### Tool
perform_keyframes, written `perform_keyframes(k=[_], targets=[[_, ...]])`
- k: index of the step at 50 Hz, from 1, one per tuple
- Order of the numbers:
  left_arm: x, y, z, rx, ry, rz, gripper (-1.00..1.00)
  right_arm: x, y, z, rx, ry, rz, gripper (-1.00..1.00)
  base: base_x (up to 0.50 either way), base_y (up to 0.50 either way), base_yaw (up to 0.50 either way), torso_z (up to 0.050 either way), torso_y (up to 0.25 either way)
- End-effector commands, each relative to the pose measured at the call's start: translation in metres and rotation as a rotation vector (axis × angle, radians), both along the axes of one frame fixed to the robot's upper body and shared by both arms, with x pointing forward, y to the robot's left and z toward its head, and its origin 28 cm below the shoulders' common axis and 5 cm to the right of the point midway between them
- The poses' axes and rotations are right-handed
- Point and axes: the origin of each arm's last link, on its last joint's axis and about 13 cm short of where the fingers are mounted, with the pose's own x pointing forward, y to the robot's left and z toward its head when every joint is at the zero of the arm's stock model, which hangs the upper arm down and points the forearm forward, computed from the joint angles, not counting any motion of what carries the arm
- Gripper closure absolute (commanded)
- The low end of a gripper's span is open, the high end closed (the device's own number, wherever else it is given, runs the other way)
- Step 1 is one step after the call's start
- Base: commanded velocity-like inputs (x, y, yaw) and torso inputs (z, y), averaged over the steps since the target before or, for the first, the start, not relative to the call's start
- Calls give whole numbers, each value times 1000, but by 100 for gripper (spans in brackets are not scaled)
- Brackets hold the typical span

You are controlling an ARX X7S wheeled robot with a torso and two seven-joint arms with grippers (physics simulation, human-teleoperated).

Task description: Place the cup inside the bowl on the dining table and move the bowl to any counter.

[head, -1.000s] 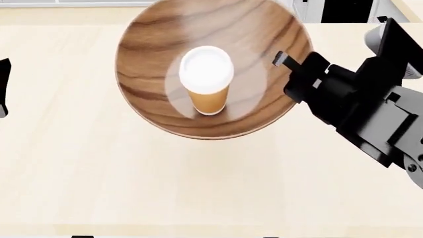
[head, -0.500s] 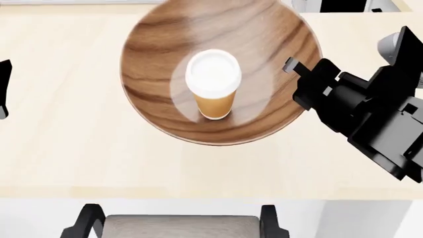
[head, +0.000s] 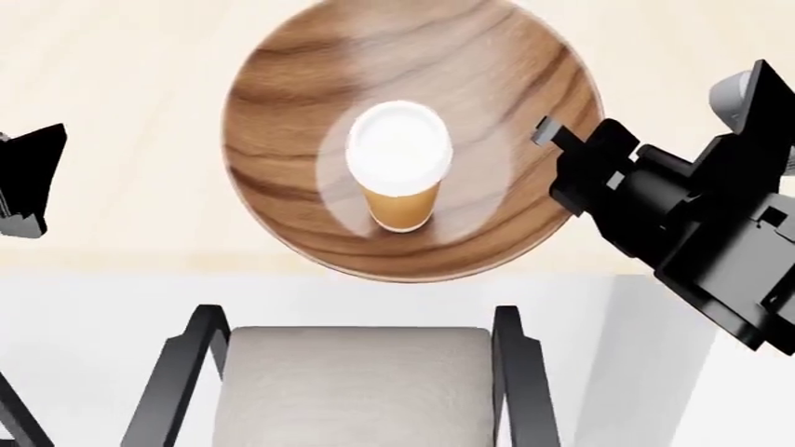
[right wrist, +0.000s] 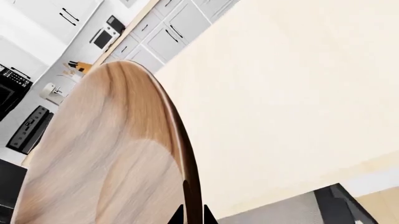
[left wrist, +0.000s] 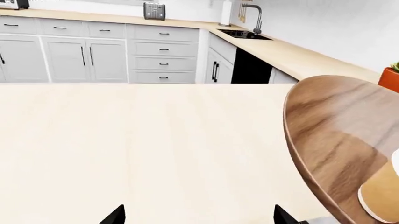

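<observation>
One cup (head: 397,166) stands upright inside the bowl (head: 497,112), which your right gripper (head: 553,140) pinches shut by its rim. Since a second ago the view has pulled back: the bowl now overhangs the table's (head: 112,186) near edge, above a chair (head: 354,382), so the carry to a counter appears under way. Your left gripper (head: 32,182) hangs beside the table; you cannot tell how far open it is. The counter (left wrist: 299,56) runs along the far wall, its corner holding a sink (left wrist: 243,33). The table lies between.
</observation>
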Motion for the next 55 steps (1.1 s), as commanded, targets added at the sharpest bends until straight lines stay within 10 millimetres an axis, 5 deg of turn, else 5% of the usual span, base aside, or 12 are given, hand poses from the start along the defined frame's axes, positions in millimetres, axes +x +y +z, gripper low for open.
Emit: perform_keyframes(k=[1,52,54,55], targets=[[2,-5,-1,-42,12,-71,-100,-1,1,7,11,-50,18,100,-295,230,0,0,0],[3,-5,-2,3,-87,62,-100,-4,-2,2,24,-56,8,100,-205,460,0,0,0],[-32,31,19,263,-162,645,-100,-3,-1,1,17,-51,10,100,-186,503,0,0,0],[-34,36,18,98,-142,679,-100,-3,-1,1,10,-50,13,100,-190,505,0,0,0]])
